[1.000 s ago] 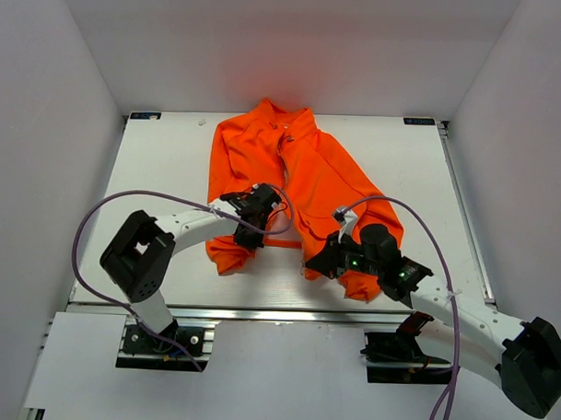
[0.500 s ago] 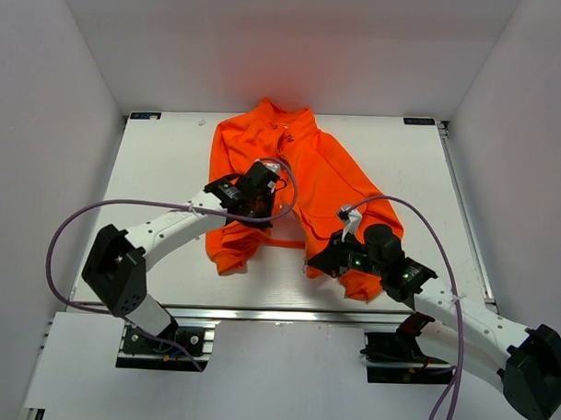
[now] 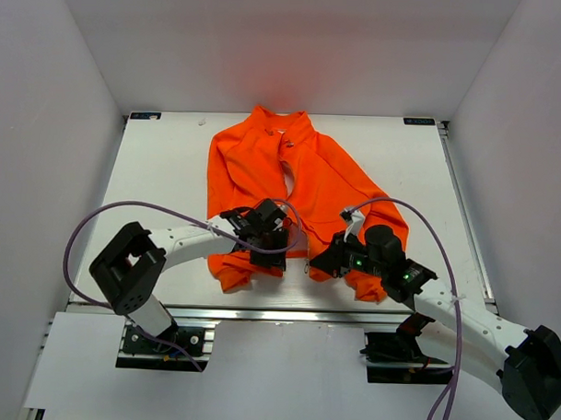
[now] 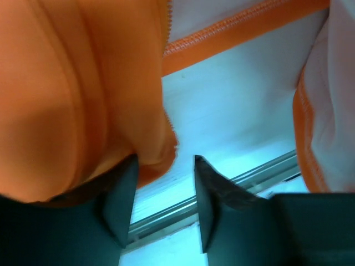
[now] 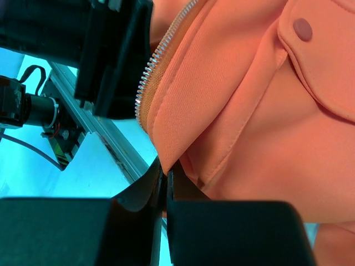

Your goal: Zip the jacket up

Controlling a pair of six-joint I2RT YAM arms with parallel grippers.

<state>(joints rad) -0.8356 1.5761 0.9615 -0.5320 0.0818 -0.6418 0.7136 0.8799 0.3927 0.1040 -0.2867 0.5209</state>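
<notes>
- The jacket (image 3: pixel 328 175) is laid out flat on the white surface (image 3: pixel 162 169). The collar is at the far end, well away from both pincers, and the front is open down the middle.
- The left pincer (image 3: pixel 270 251) is moving at the near hem of the left front panel, fingers spread. Nothing is pinched, but in its wrist view a fold of orange fabric is bunched up against one finger (image 4: pixel 119 205), and bare surface shows through the gap.
- Beyond that pincer, a strip of pale lining (image 4: pixel 333 83) with an orange stitched edge can be seen.
- The right pincer (image 3: pixel 317 267) is pressed together on the bottom corner of the other front panel, so that edge is gripped right at the fingertips.
- The zipper teeth (image 5: pixel 158 58) run up and away from that grip along the panel edge.
- A pocket flap (image 5: pixel 327 72) with a snap (image 5: pixel 302 27) sits off to the other side of the grip.
- The two pincers are close together, with the front opening between them.
</notes>
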